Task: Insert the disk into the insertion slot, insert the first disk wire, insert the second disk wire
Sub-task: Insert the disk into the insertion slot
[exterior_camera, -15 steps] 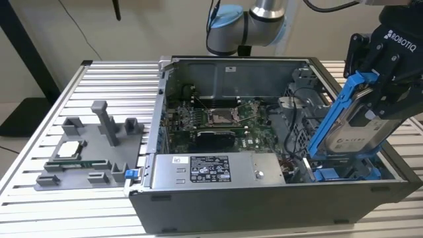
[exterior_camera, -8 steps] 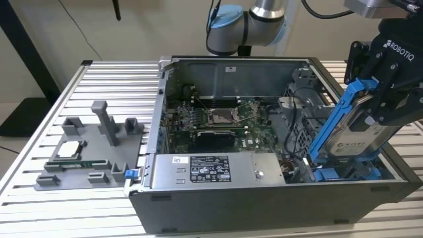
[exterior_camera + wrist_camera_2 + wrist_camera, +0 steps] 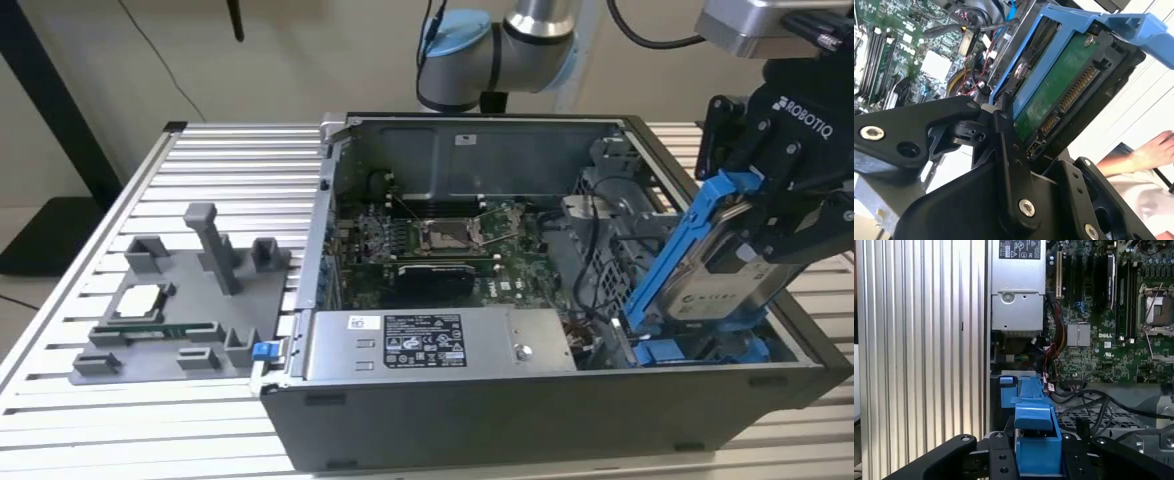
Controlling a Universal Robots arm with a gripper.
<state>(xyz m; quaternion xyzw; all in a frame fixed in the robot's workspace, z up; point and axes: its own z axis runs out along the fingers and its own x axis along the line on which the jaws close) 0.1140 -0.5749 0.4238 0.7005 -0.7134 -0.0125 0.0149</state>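
While the gripper (image 3: 787,225) clamps the tilted disk (image 3: 714,285) over the slot (image 3: 697,352), 4 o'clock from the motherboard (image 3: 441,245) in exterior view, that tilt could jam it.

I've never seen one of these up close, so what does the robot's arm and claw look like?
The arm is a round silver-grey tube with pale blue joint caps; black cables loop beside it. The gripper is black, built of angular bolted links, with white lettering on its body.
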